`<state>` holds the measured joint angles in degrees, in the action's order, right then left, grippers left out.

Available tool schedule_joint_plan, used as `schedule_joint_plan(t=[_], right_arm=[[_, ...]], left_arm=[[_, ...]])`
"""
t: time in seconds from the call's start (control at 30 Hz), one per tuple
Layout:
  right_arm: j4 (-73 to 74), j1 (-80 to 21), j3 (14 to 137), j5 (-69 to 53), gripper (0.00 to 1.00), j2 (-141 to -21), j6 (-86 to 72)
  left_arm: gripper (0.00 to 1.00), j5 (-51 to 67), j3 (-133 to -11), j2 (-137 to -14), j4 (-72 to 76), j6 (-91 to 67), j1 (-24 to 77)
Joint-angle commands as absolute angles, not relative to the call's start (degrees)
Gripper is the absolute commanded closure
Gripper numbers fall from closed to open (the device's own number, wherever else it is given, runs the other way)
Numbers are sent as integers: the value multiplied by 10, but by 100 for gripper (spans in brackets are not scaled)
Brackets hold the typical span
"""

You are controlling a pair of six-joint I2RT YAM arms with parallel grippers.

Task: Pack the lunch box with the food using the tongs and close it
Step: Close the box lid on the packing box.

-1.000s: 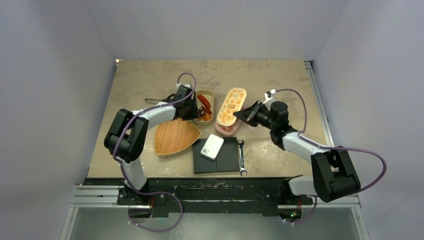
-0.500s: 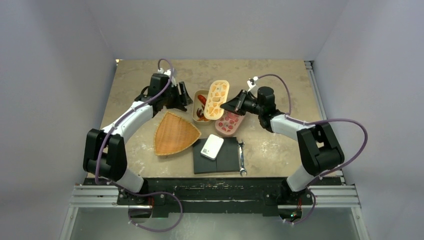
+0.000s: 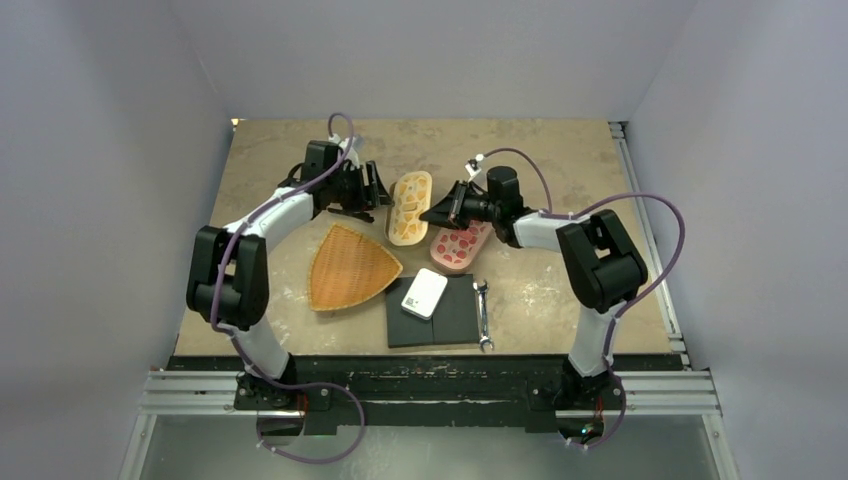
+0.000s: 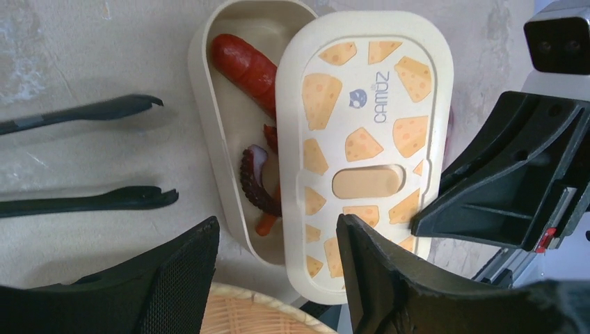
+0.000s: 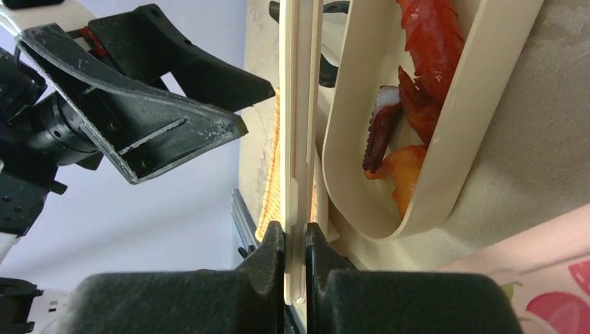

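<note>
Near the worktop's middle: right claw clenched on the cheese-print lid's end. Lid sits skewed over the lunch box, food partly exposed. Left claw released, hovering. Risk: the offset lid catches the rim, shoves the box, never seats.

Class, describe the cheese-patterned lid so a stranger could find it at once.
On the tan table, look beyond the woven basket. The lid is the cream oval partly covering the open lunch box, its edge pinched by the right hand. Only it bears orange cheese wedges; its pink neighbour has red prints.
</note>
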<state>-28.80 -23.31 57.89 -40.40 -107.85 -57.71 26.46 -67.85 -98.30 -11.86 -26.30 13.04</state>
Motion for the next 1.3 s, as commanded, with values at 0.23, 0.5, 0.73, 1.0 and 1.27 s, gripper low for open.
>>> schedule_joint_plan(t=[0.23, 0.5, 0.73, 1.0, 1.27], right_arm=[[-302, -235, 654, -439, 100, -1136, -611], [-299, -235, 676, -451, 100, -1166, -613], [-280, -235, 686, -453, 100, -1179, -601], [-274, -235, 697, -471, 100, -1208, -597], [-244, -235, 707, -465, 78, -1214, -581]], left_arm=[[37, 253, -701, -1011, -115, -245, 127], [42, 266, -709, -1035, -136, -238, 127], [50, 259, -718, -1058, -155, -235, 127], [59, 254, -723, -1078, -166, -236, 127], [70, 262, -722, -1101, -163, -244, 127]])
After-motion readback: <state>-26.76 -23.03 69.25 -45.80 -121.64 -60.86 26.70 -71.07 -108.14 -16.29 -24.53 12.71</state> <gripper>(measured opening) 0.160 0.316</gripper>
